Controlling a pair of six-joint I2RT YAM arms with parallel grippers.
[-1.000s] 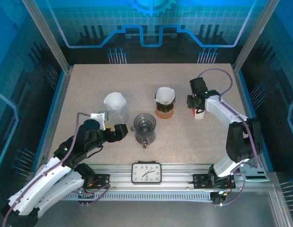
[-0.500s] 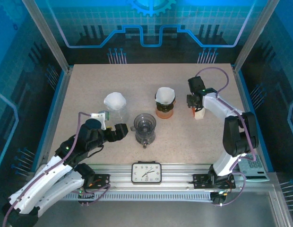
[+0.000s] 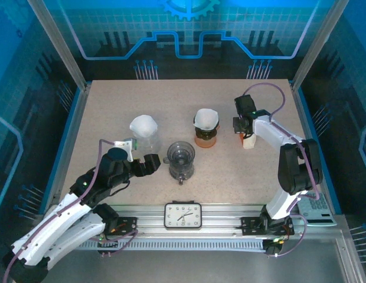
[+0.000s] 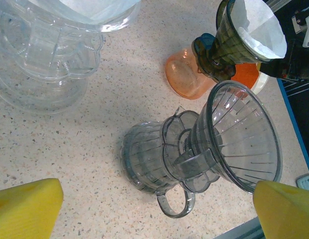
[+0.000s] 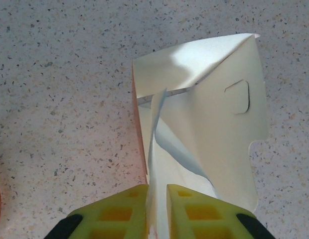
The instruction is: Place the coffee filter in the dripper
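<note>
Speckled tabletop (image 3: 112,106); right end effector (image 5: 157,193) closing on coffee filter (image 5: 153,159), left end effector (image 4: 159,201) released.

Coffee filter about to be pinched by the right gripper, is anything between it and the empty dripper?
The coffee filter sits partly inside its box; the filter-lined dripper stands just beside the straight line to the empty dripper.
</note>
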